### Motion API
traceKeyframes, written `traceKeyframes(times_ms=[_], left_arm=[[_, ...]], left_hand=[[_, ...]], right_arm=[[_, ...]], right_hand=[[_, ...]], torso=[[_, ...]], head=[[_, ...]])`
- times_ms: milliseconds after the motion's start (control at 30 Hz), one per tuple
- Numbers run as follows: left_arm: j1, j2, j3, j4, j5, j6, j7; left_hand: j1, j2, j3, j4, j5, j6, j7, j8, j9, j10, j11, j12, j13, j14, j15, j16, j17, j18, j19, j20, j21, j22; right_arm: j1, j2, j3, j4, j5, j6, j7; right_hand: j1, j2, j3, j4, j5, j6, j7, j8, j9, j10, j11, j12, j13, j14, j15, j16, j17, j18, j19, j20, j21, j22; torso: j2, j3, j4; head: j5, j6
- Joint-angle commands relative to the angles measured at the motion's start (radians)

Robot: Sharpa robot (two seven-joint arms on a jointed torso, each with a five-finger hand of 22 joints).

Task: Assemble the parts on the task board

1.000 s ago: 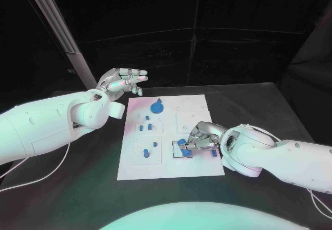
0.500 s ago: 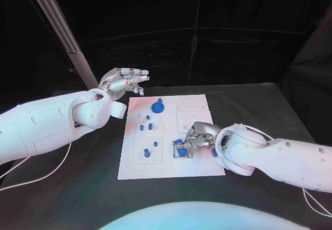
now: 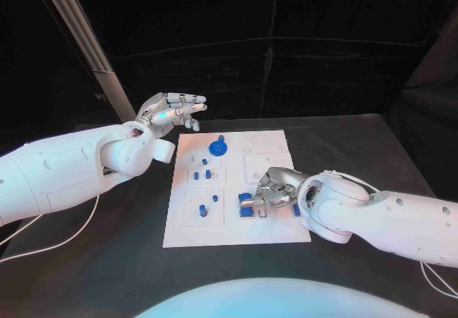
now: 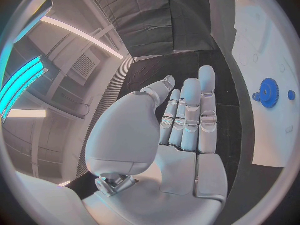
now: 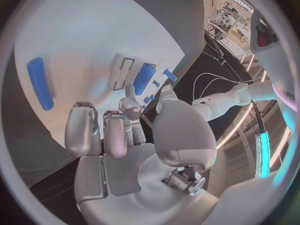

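Observation:
The white task board [image 3: 276, 228] lies mid-table. My right hand [image 3: 274, 191] is over its near right part, fingers curled. A fingertip reaches across the middle of a long blue part [image 3: 249, 203], which lies beside a rectangular slot [image 5: 122, 73]; the same blue part [image 5: 144, 78] appears past the fingertips [image 5: 129, 91]. A blue cylinder [image 5: 40, 83] lies loose on the board. A blue gear [image 3: 218, 146] stands at the far end, with small blue pegs [image 3: 202, 175] nearer. My left hand [image 3: 174, 110] hovers raised beyond the board's far left corner, fingers apart, empty.
A slanted metal pole [image 3: 91, 53] rises at the back left. A thin cable [image 3: 67, 232] trails over the table under my left arm. From the left wrist, the blue gear [image 4: 269, 92] and a peg [image 4: 291, 94] stand on the board [image 4: 275, 45].
My right hand has shifted slightly left and away along the board, and the blue part at its fingertips moved with it. The left hand has stayed in place.

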Motion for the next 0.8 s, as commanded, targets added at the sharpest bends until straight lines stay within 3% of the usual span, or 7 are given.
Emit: traceKeyframes(times_ms=[33,100,167,300,433,600,800], left_arm=[[0.002,-0.002,0.001,0.002,0.003,0.011,0.003],[0.002,-0.004,0.001,0.003,0.003,0.011,0.003],[0.002,-0.004,0.001,0.003,0.003,0.011,0.003],[0.002,-0.004,0.001,0.003,0.003,0.011,0.003],[0.002,-0.005,0.001,0.003,0.003,0.011,0.003],[0.002,-0.008,0.001,0.003,0.003,0.011,0.003],[0.002,-0.012,0.0,0.001,0.003,0.009,0.003]], left_hand=[[0.0,0.001,-0.003,-0.003,0.004,-0.003,0.001,0.001,-0.001,-0.007,-0.003,0.003,-0.001,-0.007,-0.002,-0.003,-0.002,0.013,-0.008,-0.001,-0.006,-0.001],[0.0,0.001,-0.003,-0.003,0.004,-0.003,0.001,0.001,-0.001,-0.007,-0.003,0.003,-0.001,-0.007,-0.002,-0.003,-0.002,0.013,-0.008,-0.001,-0.006,-0.001],[0.0,0.001,-0.003,-0.003,0.004,-0.003,0.001,0.001,-0.001,-0.007,-0.003,0.003,-0.001,-0.007,-0.002,-0.003,-0.002,0.013,-0.008,-0.001,-0.006,-0.001],[0.0,0.001,-0.003,-0.003,0.004,-0.003,0.001,0.001,-0.001,-0.007,-0.003,0.003,-0.001,-0.007,-0.002,-0.003,-0.002,0.013,-0.008,-0.001,-0.006,-0.001],[0.0,0.001,-0.003,-0.003,0.004,-0.003,0.001,0.001,-0.001,-0.007,-0.003,0.003,-0.001,-0.007,-0.002,-0.003,-0.002,0.013,-0.008,-0.001,-0.006,-0.001],[0.0,0.001,-0.003,-0.003,0.004,-0.003,0.001,0.001,-0.001,-0.007,-0.003,0.003,-0.001,-0.007,-0.002,-0.003,-0.002,0.013,-0.008,-0.001,-0.006,-0.001],[0.0,0.001,-0.003,-0.003,0.004,-0.003,0.001,0.001,-0.001,-0.007,-0.003,0.003,-0.001,-0.007,-0.002,-0.003,-0.002,0.013,-0.008,-0.001,-0.006,-0.001]], right_arm=[[0.001,-0.006,0.001,0.008,-0.042,0.005,0.022],[0.001,-0.009,0.0,0.012,-0.058,0.009,0.025],[0.001,-0.009,0.0,0.014,-0.084,0.011,0.022],[0.001,-0.01,0.0,0.016,-0.12,0.003,0.017],[0.001,-0.029,0.0,0.024,-0.102,-0.048,0.038],[0.002,-0.103,0.001,0.051,0.08,-0.117,0.124],[0.008,-0.205,0.001,0.075,0.169,-0.121,0.209]], right_hand=[[0.098,0.012,0.02,-0.039,0.069,-0.004,-0.005,0.01,0.006,0.005,-0.005,0.004,0.007,0.064,-0.001,-0.003,0.039,-0.004,-0.002,-0.008,0.0,0.007],[0.176,0.009,0.033,-0.085,0.075,-0.004,-0.006,0.014,0.01,0.007,-0.006,0.008,0.012,0.064,-0.002,-0.002,0.042,-0.005,0.0,-0.009,0.002,0.011],[0.23,0.018,0.045,-0.119,0.05,-0.003,-0.006,0.018,0.014,0.009,-0.006,0.01,0.016,0.065,-0.003,-0.002,0.043,-0.006,0.001,-0.01,0.004,0.014],[0.277,0.029,0.058,-0.15,0.034,0.001,-0.008,0.025,0.019,0.014,-0.008,0.018,0.024,0.065,-0.004,-0.001,0.046,-0.006,0.002,-0.01,0.005,0.018],[0.254,0.037,0.05,-0.137,0.058,-0.02,0.0,0.014,0.015,0.016,-0.003,0.02,0.027,0.066,0.0,-0.001,0.047,-0.007,0.003,-0.009,0.006,0.02],[0.207,0.043,0.016,-0.099,0.154,-0.08,0.021,-0.034,-0.003,0.001,0.016,-0.005,0.01,0.063,0.014,-0.01,0.036,-0.004,-0.005,0.003,-0.004,0.003],[0.223,0.066,0.014,-0.098,0.178,-0.094,0.029,-0.056,-0.013,-0.01,0.022,-0.023,-0.002,0.063,0.021,-0.01,0.038,-0.004,-0.006,0.01,-0.004,0.003]], torso=[[0.001,0.0003,-0.0008],[0.001,0.0002,-0.0004],[0.0,-0.0004,-0.0003],[0.001,-0.0007,0.0005],[-0.001,0.0001,-0.0018],[-0.002,0.0005,-0.0033],[-0.004,-0.0012,-0.0042]], head=[[0.001,0.003],[0.001,0.002],[-0.001,0.003],[-0.003,0.002],[-0.004,0.004],[-0.012,0.004],[-0.025,0.01]])
